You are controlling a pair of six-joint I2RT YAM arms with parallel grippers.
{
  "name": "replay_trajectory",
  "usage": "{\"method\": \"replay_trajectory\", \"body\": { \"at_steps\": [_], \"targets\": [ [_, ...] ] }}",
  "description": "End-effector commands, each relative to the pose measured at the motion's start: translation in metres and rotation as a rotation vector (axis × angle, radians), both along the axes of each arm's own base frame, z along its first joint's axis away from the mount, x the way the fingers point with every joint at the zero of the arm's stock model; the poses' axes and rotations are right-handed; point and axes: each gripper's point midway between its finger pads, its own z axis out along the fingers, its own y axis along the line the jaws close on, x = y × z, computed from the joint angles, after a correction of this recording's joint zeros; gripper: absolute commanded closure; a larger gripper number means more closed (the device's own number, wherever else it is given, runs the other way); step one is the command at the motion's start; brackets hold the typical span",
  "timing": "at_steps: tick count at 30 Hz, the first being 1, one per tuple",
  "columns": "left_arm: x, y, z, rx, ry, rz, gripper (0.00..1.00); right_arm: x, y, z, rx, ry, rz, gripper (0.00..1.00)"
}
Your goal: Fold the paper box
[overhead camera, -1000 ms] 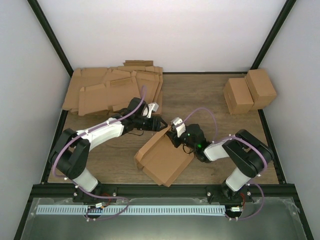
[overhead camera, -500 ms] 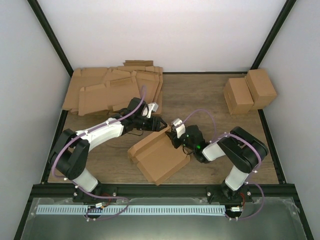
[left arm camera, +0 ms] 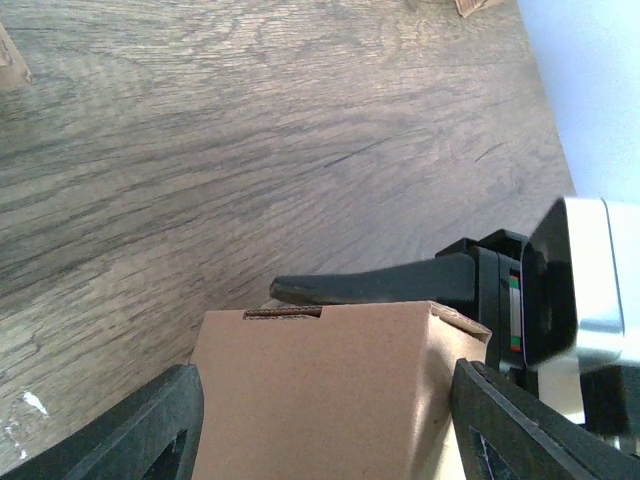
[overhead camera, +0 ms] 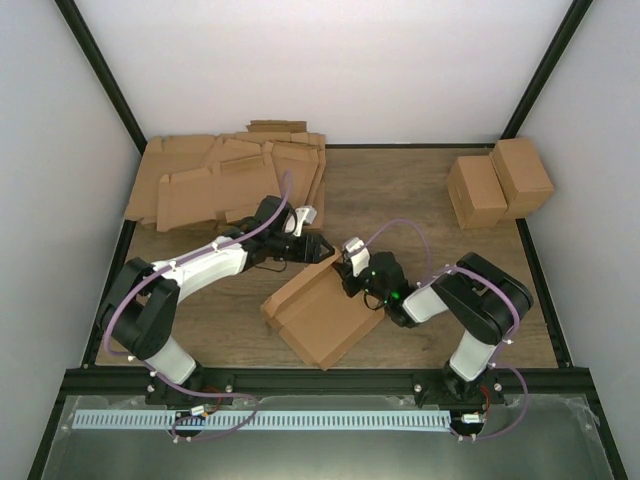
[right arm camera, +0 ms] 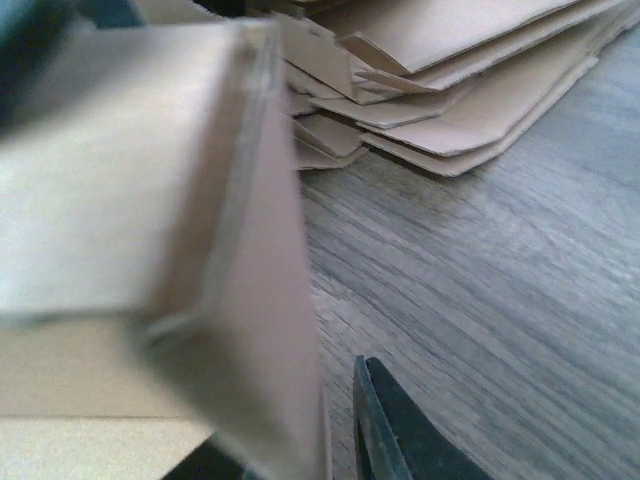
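Item inspected: the paper box point(overhead camera: 325, 315), plain brown cardboard, wide and shallow, partly formed. It lies on the counter point(overhead camera: 400, 195) slightly near of centre and is skewed, with corners toward 12, 3, 6 and 9 o'clock in the top view. A wall is turned up along its 10 o'clock edge. In the left wrist view an upright panel point(left arm camera: 320, 390) shows a slot cut at its top edge and a folded corner on the right. The right wrist view shows the same wall point(right arm camera: 200, 230) close and blurred.

Left hand point(overhead camera: 322, 247): at the 12 o'clock corner of the box, jaws wide. Its fingers point(left arm camera: 140, 430) stand to either side of the upright panel. Contact with the panel's side edges cannot be told.

Right hand point(overhead camera: 350, 275): at the 1 o'clock edge of the box, jaws narrow. One finger point(right arm camera: 395, 430) sits just beside the wall and the other is hidden. Whether the wall is clamped cannot be told.

Surroundings: a stack of flat cardboard sheets point(overhead camera: 230, 180) lies at 11 o'clock, against the far-left corner and only a small gap from the box. Two small cartons point(overhead camera: 497, 180) stand at 2 o'clock by the right edge.

Clearances: bare wood runs from 12 to 3 o'clock between the box and the cartons. The 6 o'clock corner of the box is near the counter's near edge.
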Motion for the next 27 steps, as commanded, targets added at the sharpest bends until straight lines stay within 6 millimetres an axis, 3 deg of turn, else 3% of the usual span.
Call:
{"method": "replay_trajectory", "body": {
  "at_steps": [1,9,12,23,27],
  "targets": [
    [-0.013,0.01,-0.025,0.055,0.058,0.0,0.3,0.008,-0.004,0.011,0.027,-0.035,-0.048,0.77],
    [-0.013,0.011,-0.027,0.061,0.059,0.001,0.3,-0.001,-0.007,0.029,0.072,-0.067,-0.029,0.69],
    [-0.013,0.01,-0.027,0.059,0.062,0.001,0.3,-0.001,-0.007,0.034,0.08,-0.078,-0.028,0.74],
    [-0.016,0.009,-0.029,0.051,0.081,-0.011,0.3,-0.006,-0.006,0.058,0.118,-0.144,0.003,0.75],
    [-0.017,0.008,-0.03,0.052,0.085,-0.017,0.3,-0.004,-0.004,0.063,0.125,-0.168,0.006,0.8]
  ]
}}
